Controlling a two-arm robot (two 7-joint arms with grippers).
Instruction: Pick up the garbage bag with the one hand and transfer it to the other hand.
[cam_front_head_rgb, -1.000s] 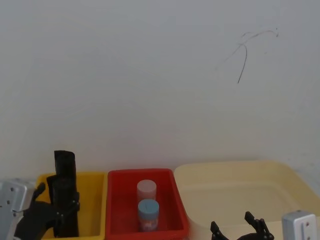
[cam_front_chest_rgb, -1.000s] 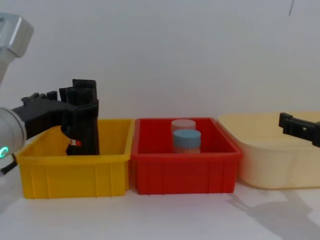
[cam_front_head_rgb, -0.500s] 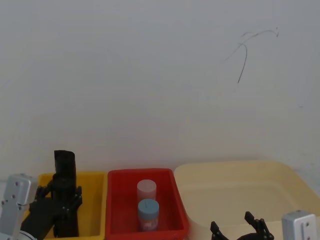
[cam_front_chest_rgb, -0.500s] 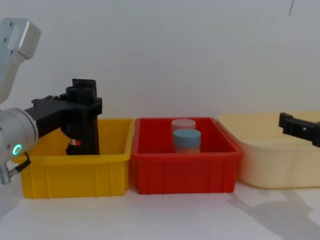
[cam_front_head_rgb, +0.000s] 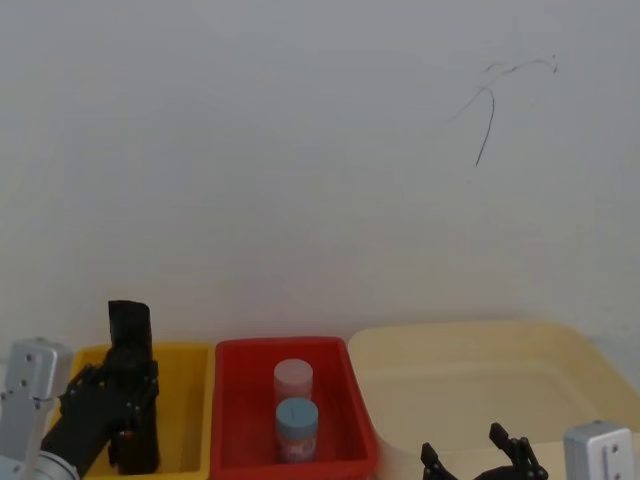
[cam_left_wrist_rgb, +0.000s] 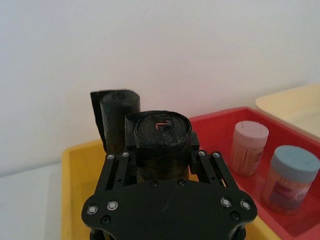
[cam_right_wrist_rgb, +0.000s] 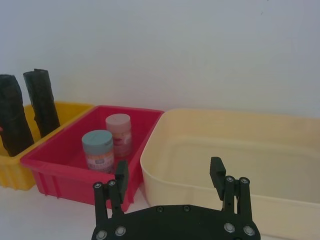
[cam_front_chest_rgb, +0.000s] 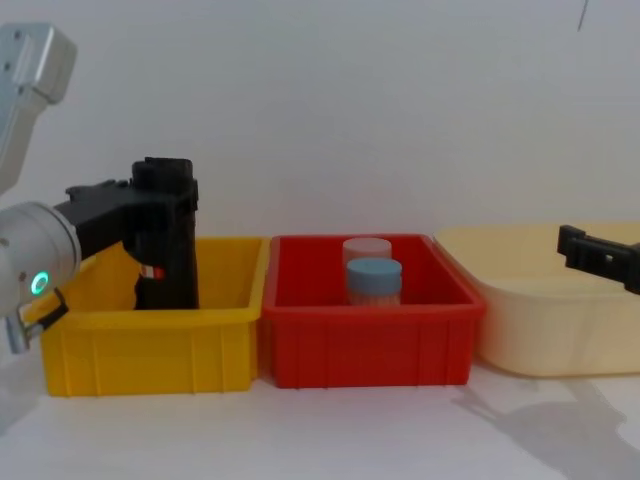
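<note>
The garbage bag (cam_front_chest_rgb: 172, 288) sits a little higher than a moment ago, its lower end still below the rim of the yellow bin (cam_front_chest_rgb: 150, 350). We judge the lift has begun. Our left gripper (cam_left_wrist_rgb: 161, 155) is clamped around its upper part. A second roll (cam_left_wrist_rgb: 114, 112) stands just behind. The way upward is free. Our right gripper (cam_right_wrist_rgb: 169, 175) waits, fingers apart, over the cream tub (cam_front_chest_rgb: 540, 335).
</note>
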